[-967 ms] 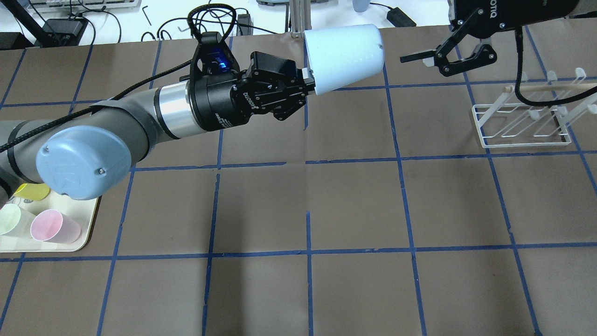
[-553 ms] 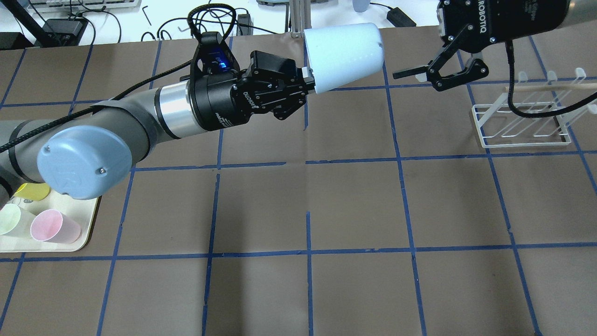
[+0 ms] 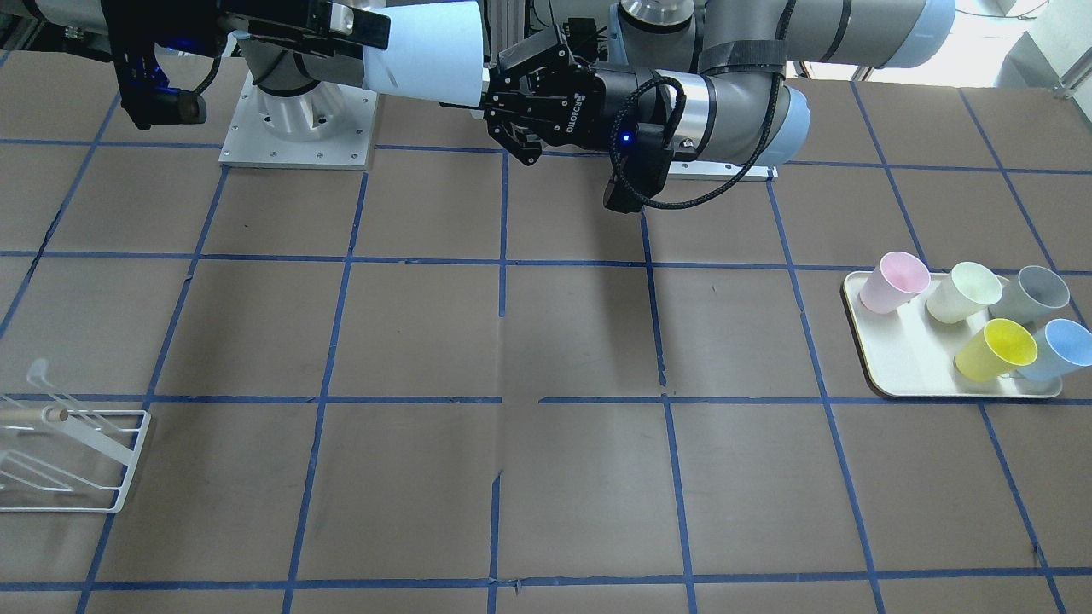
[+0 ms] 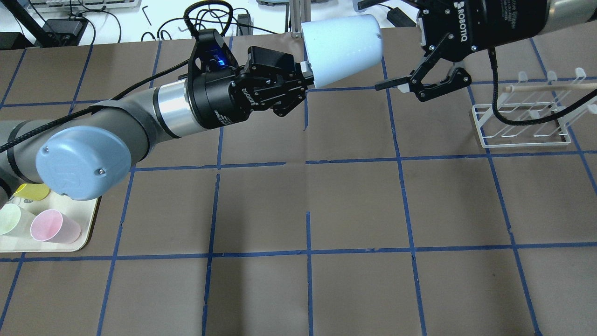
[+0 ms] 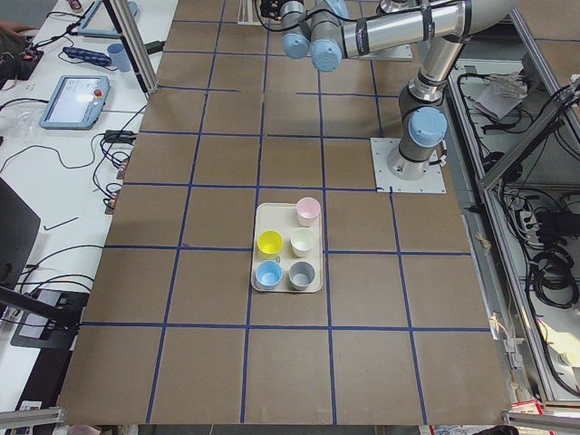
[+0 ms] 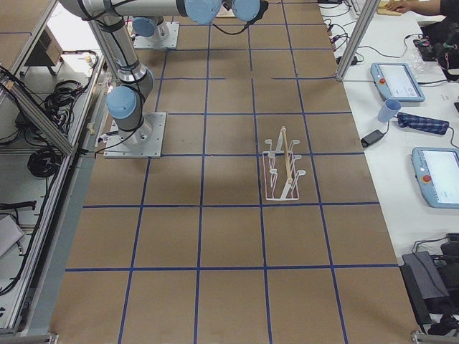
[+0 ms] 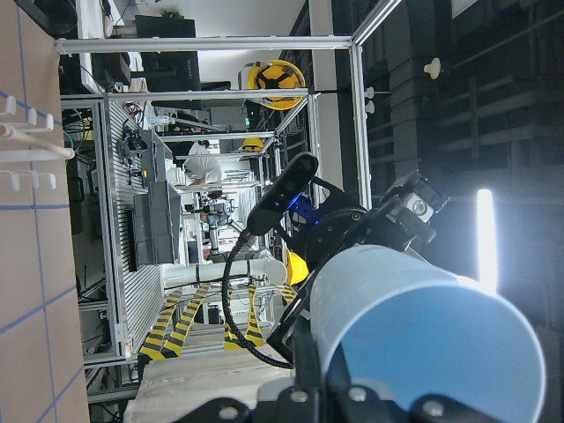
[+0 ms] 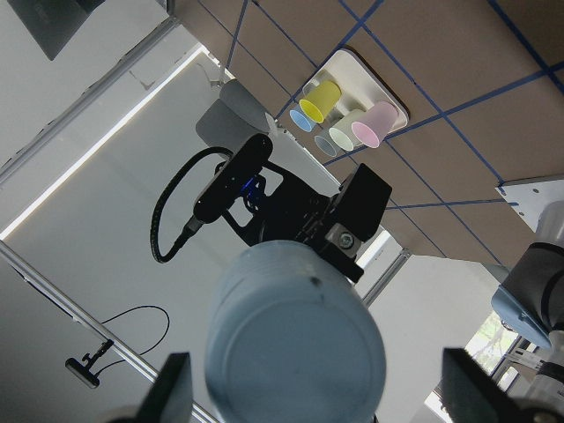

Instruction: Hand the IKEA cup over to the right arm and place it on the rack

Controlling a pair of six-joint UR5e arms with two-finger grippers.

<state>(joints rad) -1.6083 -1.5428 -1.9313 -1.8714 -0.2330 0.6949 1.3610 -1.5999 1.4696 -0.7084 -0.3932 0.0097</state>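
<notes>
Pale blue tapered plastic tumbler (image 4: 343,49) lay horizontal, top centre — L gripper (image 4: 308,77) clamped on rim. R gripper (image 8: 317,370) was spread wide astride base — no contact.

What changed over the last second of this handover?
The right tool, open, moved left toward the IKEA cup; its fingers now flank the cup's closed end without gripping it. The left tool kept its hold on the cup's rim, almost in place. The rack did not move.
</notes>
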